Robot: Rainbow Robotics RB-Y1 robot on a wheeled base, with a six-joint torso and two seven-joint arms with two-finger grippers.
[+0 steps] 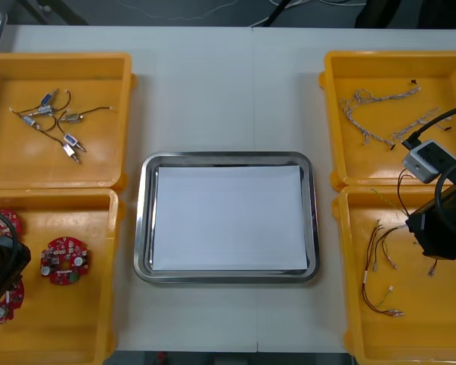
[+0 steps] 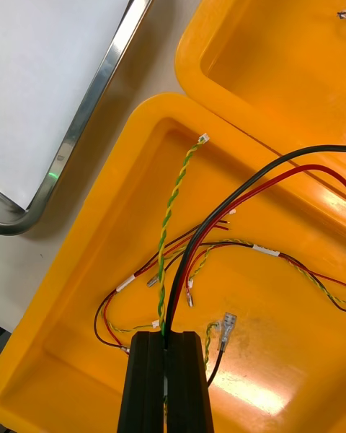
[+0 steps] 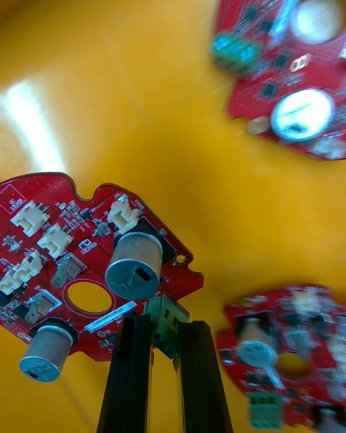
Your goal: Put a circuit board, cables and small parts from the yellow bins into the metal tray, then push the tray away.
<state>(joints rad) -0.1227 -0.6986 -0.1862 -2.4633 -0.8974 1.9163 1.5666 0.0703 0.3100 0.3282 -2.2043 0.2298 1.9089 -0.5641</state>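
Observation:
My left gripper [image 3: 164, 322] is shut on the green connector at the edge of a round red circuit board [image 3: 79, 260], inside the near left yellow bin [image 1: 99, 319]. Two more boards [image 3: 288, 65] lie on the bin floor. My right gripper [image 2: 167, 338] is shut on a bundle of cables [image 2: 176, 260], black, red and a twisted yellow-green one, in the near right bin [image 2: 86, 260]. Between the bins sits the metal tray [image 1: 140, 228], white inside, with nothing in it.
The far left bin [image 1: 114, 84] holds several small metal parts [image 1: 57, 125] with short leads. Twisted blue and white cables [image 1: 380, 114] lie in the far right bin [image 1: 334, 91]. More thin cables [image 1: 380, 266] are spread on the near right bin's floor. The tray rim [image 2: 94, 94] is close beside that bin.

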